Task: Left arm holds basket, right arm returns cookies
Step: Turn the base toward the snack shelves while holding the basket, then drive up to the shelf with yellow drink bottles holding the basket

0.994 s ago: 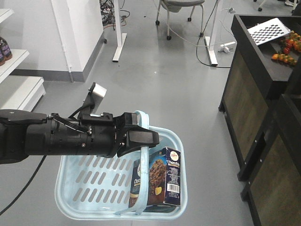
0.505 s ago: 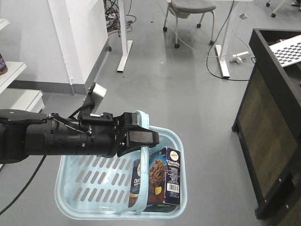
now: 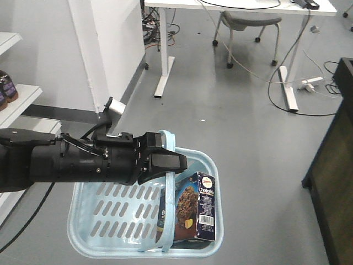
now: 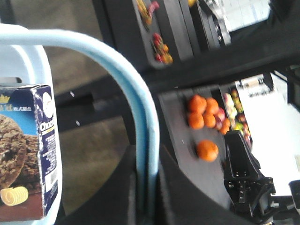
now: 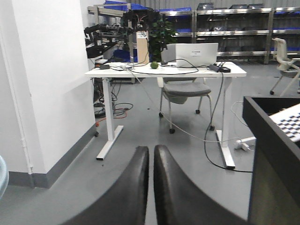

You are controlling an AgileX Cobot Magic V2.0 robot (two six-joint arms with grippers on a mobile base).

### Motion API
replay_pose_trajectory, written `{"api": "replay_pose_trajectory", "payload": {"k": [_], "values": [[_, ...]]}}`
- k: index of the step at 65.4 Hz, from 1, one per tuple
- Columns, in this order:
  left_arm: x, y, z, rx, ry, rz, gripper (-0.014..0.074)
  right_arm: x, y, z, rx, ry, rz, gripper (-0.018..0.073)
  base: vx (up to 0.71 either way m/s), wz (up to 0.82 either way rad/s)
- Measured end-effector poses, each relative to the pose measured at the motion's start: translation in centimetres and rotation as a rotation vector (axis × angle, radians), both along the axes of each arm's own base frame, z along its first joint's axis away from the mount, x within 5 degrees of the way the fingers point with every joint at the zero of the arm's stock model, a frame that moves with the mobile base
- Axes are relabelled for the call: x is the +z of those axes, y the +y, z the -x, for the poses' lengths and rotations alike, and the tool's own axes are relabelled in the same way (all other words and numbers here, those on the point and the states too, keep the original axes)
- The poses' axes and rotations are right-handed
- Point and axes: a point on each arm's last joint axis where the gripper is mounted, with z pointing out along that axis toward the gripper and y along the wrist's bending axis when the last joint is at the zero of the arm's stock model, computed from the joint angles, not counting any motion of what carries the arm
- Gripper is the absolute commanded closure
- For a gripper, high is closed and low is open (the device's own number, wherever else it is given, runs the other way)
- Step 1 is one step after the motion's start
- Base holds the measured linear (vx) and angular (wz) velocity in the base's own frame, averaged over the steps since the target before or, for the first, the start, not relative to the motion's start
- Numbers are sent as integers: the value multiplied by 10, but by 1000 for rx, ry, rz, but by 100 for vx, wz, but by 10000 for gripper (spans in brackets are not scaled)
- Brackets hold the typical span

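VIEW: swung left over the last second; cabinet [image 3: 335,165] slid right of basket [image 3: 94,245]; shelf [image 3: 19,102] came up on its left | left gripper [image 3: 164,161]: clamped on basket handle [image 4: 140,117] | right gripper [image 5: 151,153]: closed, empty | cookies [image 3: 194,212]: stood in basket's right end; unreturned

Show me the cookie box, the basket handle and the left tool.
cookie box [image 3: 186,207], front-facing view, on its face with the cookie picture.
basket handle [image 4: 144,122], left wrist view, on the curved pale blue bar.
left tool [image 3: 165,164], front-facing view, between its fingertips at the handle.
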Motion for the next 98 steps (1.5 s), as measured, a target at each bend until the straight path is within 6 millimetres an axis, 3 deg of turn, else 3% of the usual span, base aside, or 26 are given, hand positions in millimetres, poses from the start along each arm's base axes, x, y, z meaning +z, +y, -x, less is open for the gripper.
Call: {"api": "replay_pose_trajectory", "payload": {"k": [98], "values": [[0, 0, 0, 2, 0, -2, 599, 0, 0, 0, 0, 0, 0, 566, 24, 73]]}}
